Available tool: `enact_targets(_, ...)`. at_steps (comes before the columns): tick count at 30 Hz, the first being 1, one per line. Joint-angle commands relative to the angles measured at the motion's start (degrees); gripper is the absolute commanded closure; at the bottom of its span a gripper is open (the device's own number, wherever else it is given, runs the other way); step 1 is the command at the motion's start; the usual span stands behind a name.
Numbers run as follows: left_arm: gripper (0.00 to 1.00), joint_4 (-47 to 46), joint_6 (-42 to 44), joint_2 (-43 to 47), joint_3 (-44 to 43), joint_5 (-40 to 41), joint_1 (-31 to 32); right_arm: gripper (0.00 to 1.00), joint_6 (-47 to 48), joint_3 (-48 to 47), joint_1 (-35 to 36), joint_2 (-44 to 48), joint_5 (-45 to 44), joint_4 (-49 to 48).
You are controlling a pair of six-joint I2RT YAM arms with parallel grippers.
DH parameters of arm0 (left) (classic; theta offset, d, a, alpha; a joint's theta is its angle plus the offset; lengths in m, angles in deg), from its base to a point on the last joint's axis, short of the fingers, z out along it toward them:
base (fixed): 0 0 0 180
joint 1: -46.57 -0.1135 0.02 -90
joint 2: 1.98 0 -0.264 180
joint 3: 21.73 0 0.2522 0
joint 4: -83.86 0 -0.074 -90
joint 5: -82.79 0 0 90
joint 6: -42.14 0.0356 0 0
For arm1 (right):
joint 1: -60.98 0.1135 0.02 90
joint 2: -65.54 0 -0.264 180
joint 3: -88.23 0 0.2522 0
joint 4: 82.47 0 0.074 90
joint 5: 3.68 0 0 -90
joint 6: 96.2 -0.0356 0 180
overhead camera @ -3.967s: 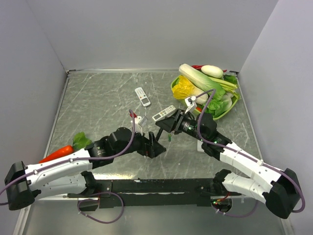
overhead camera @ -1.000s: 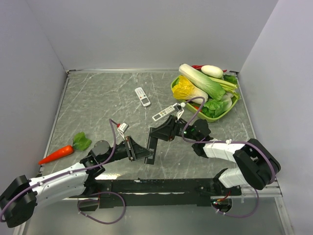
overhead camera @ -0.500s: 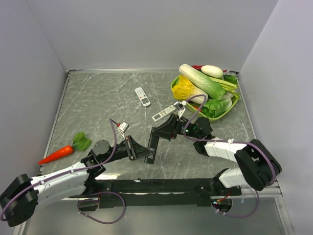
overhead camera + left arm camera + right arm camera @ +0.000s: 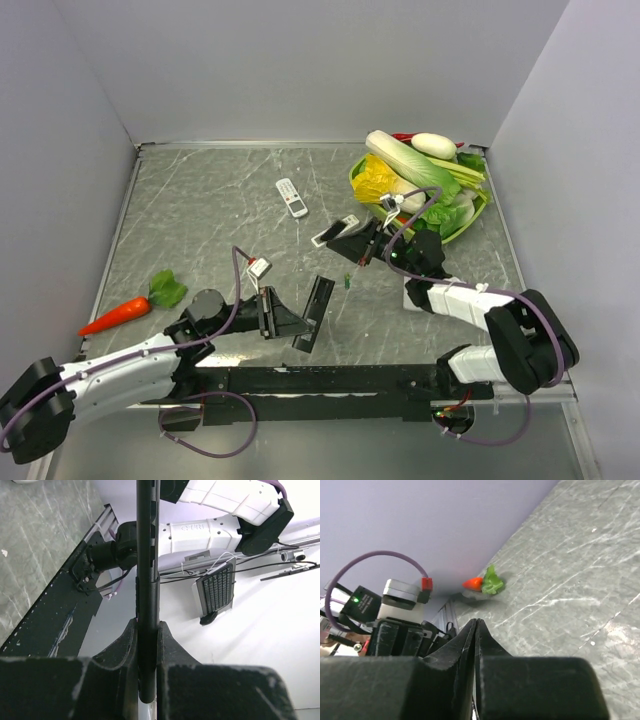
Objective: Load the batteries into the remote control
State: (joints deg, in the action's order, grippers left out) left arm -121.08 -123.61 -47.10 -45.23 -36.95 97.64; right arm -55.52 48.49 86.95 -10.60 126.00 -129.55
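Left pincer clamps the black remote; right pincer is pressed together on its battery cover.

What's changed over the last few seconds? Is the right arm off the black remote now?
Yes. The right gripper came off the black remote at its far end, drew back toward the vegetable basket and is shut on the remote's thin black battery cover. The black remote, now held only by the left gripper, shifted slightly toward the near edge. Unchanged: the left grip, the white remote and the carrot.
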Motion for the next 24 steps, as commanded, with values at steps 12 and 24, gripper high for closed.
enact_targets(12,0.99,18.56,6.83,-0.14,-2.13,1.87,-5.27,0.99,13.63,5.59,0.13,19.0,-5.76,26.62)
enact_targets(24,0.99,20.93,18.33,-4.71,-5.54,-9.01,-8.18,0.09,34.89,-6.71,0.39,20.07,3.28,58.02)
